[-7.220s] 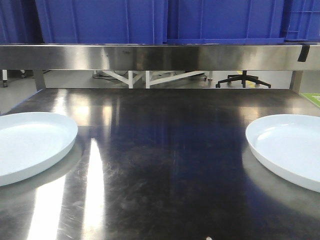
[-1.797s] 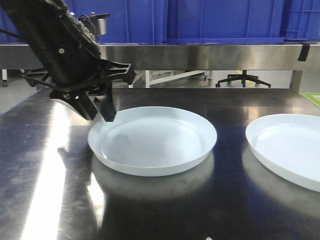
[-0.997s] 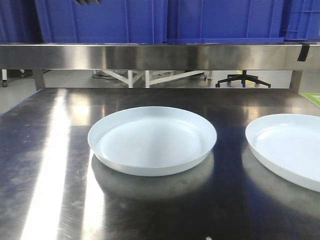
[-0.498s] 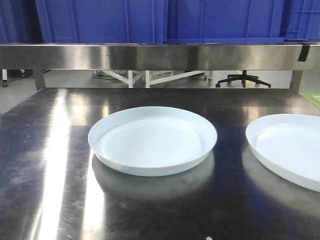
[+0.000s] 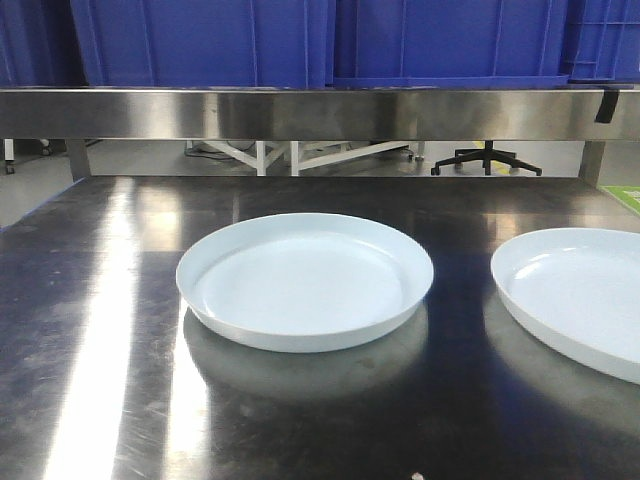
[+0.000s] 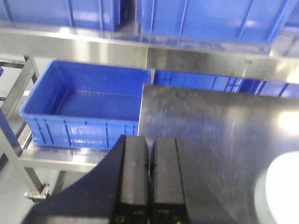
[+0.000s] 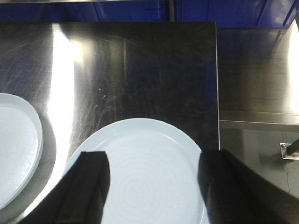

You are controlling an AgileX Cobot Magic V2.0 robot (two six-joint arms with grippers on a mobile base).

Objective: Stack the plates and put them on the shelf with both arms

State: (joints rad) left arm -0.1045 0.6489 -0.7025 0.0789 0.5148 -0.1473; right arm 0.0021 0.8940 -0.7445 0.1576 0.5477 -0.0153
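One plate [image 7: 145,186] fills the gap between the wide-spread jaws of the right gripper [image 7: 152,156]. Left of them a strip of bare table [image 7: 65,126] separates it from the second plate [image 7: 16,144]; right of them the table ends. Ahead of the left gripper [image 6: 149,140], jaws pressed together, open steel runs to the shelf rail [image 6: 201,53]. A blue crate [image 6: 84,100] sits ahead-left, and the pale blur [image 6: 282,186] to the right is probably a plate.

Worktop [image 5: 100,300]: bare steel, finely scratched, strong glare. Centre plate [image 5: 305,280], right plate [image 5: 580,290]: smooth, glossy. Shelf edge [image 5: 300,112]: satin steel. Crates [image 5: 200,40]: blue plastic, slight sheen. Left end effector [image 6: 149,142]: matt black.
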